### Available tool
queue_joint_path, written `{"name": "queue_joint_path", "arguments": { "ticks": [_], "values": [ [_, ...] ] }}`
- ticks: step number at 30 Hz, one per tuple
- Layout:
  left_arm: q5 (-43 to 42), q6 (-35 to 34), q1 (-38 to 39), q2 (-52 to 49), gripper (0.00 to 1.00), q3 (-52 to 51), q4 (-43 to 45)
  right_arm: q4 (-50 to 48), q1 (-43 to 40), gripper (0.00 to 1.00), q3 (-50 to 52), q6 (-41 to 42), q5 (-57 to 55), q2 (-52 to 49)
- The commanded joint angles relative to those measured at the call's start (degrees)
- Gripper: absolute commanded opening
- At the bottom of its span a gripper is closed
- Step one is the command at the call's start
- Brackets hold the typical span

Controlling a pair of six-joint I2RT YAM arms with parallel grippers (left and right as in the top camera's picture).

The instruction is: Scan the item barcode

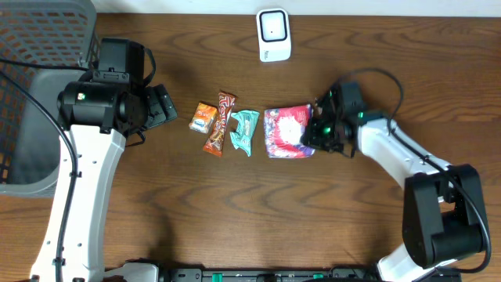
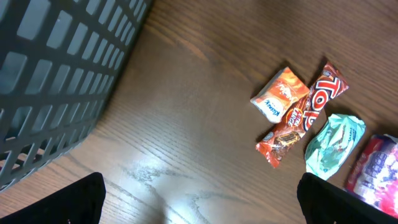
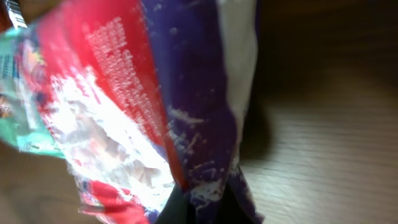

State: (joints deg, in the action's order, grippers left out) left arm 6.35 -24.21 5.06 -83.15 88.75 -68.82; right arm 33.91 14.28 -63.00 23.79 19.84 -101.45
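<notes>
Pinching the right edge of the red and purple snack bag point(image 1: 286, 131), the right claw point(image 1: 316, 130) is clenched on the foil. In the right wrist view the bag fills the picture, and its crimped seam runs down into the dark fingers point(image 3: 171, 214) at the bottom edge. Whether the bag rests flat or is lifted a little, I cannot tell.

It sits at the right end of a row of four wrappers on the wooden tabletop point(image 1: 235, 211). To its left is a teal packet point(image 1: 245, 130), then a brown and orange bar point(image 1: 221, 123), then a small orange packet point(image 1: 204, 117) touching the bar. A white scanner point(image 1: 274, 34) stands at the far edge, well apart from the bag.

The left claw point(image 1: 163, 106) hangs released with its jaws wide, just left of the row, holding nothing. Its fingertips point(image 2: 56, 202) show in the near corners of its wrist view. A grey mesh basket point(image 1: 31, 86) sits at the far left.
</notes>
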Motion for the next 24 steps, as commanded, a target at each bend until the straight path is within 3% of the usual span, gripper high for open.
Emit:
{"name": "queue_joint_path", "arguments": {
  "ticks": [1,7,12,24],
  "values": [
    [0.3,-0.5,0.0,-0.2,0.98,0.2,-0.2,8.9,1.9,0.01,-10.6,-4.3,-19.4,2.7],
    [0.3,-0.5,0.0,-0.2,0.98,0.2,-0.2,23.2,7.4,0.01,-21.8,-2.5,-46.5,2.7],
    [0.3,-0.5,0.0,-0.2,0.98,0.2,-0.2,27.3,10.2,0.01,-21.3,1.0,-65.1,2.0],
    [0.3,-0.5,0.0,-0.2,0.98,0.2,-0.2,25.4,13.1,0.02,-18.2,1.5,-67.2,-7.6]
  ]
}}
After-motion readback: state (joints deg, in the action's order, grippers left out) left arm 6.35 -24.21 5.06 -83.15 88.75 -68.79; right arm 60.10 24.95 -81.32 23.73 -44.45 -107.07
